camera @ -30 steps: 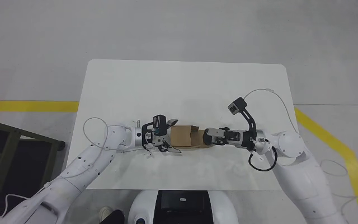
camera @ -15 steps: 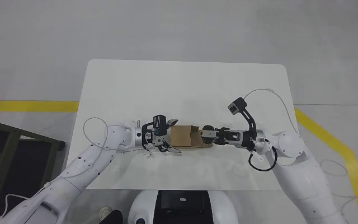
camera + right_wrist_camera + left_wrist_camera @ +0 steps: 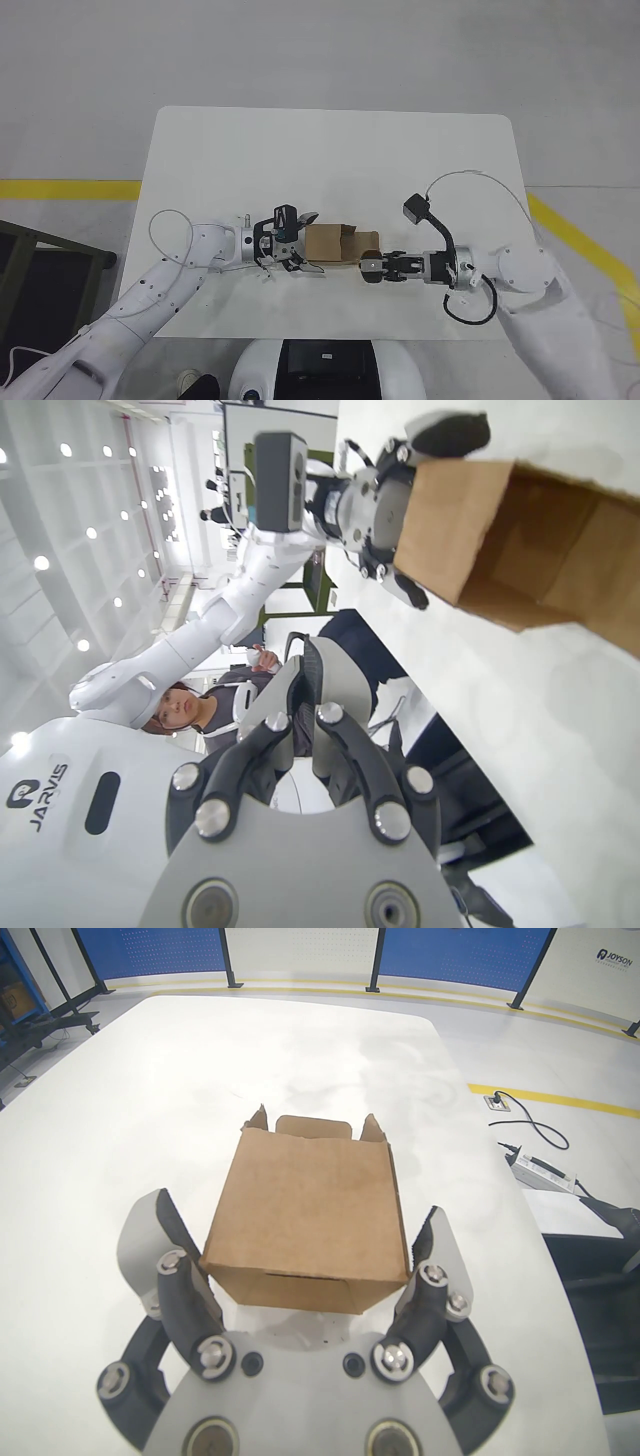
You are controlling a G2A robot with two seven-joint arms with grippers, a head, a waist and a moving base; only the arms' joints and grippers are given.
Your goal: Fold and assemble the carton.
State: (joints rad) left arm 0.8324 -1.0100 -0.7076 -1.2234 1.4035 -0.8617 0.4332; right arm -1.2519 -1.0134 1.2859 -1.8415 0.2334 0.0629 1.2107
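A brown carton lies on its side on the white table. Its open end, with short flaps sticking out, faces my right arm. My left gripper straddles the closed end, one pad at each side wall. It also shows beyond the carton in the right wrist view. My right gripper hovers just outside the open end, a little toward the table's front edge. Its fingers are shut together with nothing between them.
The table's front edge runs close below the right gripper. Bare table surface spreads behind and to both sides of the carton. A power brick with its cable lies on the floor beyond the table's edge.
My right gripper has moved away from above the flap at the carton's open end and shifted toward the table's front edge. The left gripper and carton have stayed put.
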